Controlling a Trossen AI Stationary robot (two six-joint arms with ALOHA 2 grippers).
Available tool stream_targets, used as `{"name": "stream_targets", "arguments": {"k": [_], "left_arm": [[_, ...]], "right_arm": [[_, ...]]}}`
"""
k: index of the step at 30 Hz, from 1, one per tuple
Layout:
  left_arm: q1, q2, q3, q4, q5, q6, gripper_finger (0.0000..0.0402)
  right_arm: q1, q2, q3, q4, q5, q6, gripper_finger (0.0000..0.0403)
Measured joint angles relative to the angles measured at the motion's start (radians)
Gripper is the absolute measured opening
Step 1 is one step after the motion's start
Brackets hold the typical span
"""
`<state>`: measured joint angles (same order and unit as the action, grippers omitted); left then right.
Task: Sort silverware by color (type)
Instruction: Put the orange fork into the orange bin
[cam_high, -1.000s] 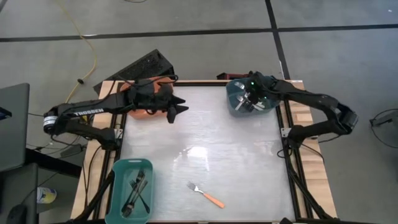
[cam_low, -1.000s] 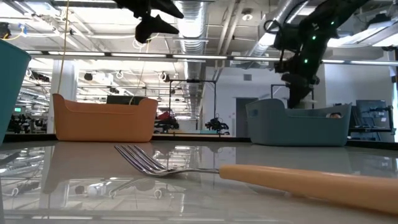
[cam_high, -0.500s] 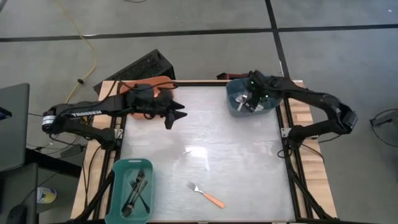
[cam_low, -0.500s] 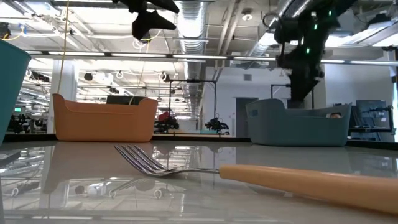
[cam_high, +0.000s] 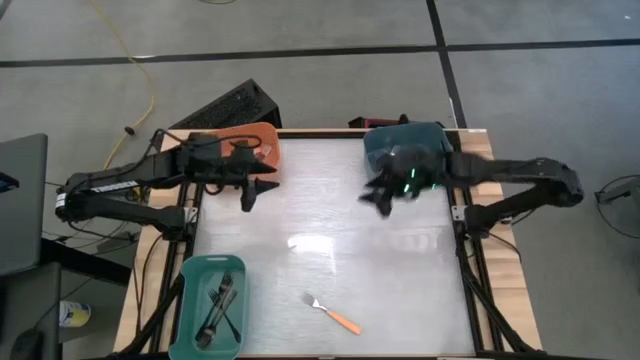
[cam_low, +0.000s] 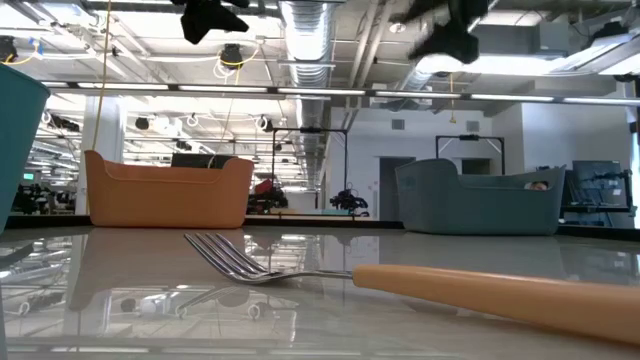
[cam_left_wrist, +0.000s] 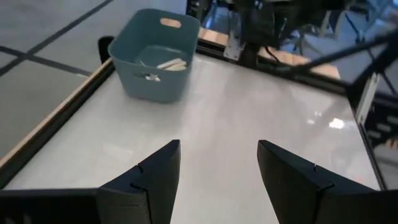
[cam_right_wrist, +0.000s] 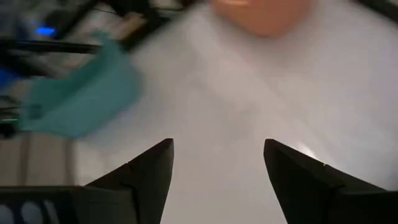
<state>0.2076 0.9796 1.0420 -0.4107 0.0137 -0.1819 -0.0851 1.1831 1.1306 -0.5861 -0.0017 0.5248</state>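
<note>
Presently lying on desk: orange-handled fork, light, stiff, slippery; grasp mid-handle. Left gripper, right gripper: jaws partly open, holding nothing.

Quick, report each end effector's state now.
Left end effector: open, empty, beside the orange bin.
Right end effector: open, empty, just off the blue bin.

right gripper now out of the blue-grey bin, swung over bare table just in front of it, fingers apart and empty, left gripper drawn back toward the orange bin, fingers apart
</note>
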Motion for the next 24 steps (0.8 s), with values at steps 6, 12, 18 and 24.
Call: {"name": "stream_targets", "arguments": {"k": [6,12,18,24], "left_arm": [[-0.025,-0.006,0.0,-0.079,0.034,0.067,0.0198],[-0.04,-0.001,0.0,-0.119,0.08,0.122,0.0198],[-0.04,0.002,0.0,-0.12,0.118,0.141,0.0198],[-0.04,0.002,0.0,-0.125,0.142,0.148,0.0198]], "right_arm": [[0.341,0.164,-0.008,0.26,0.134,0.104,0.0275],[0.552,0.399,0.09,0.296,0.207,0.24,0.0274],[0.611,0.613,0.269,0.048,0.21,0.472,0.0274],[0.642,0.79,0.4,-0.031,0.053,0.549,0.0274]]}}
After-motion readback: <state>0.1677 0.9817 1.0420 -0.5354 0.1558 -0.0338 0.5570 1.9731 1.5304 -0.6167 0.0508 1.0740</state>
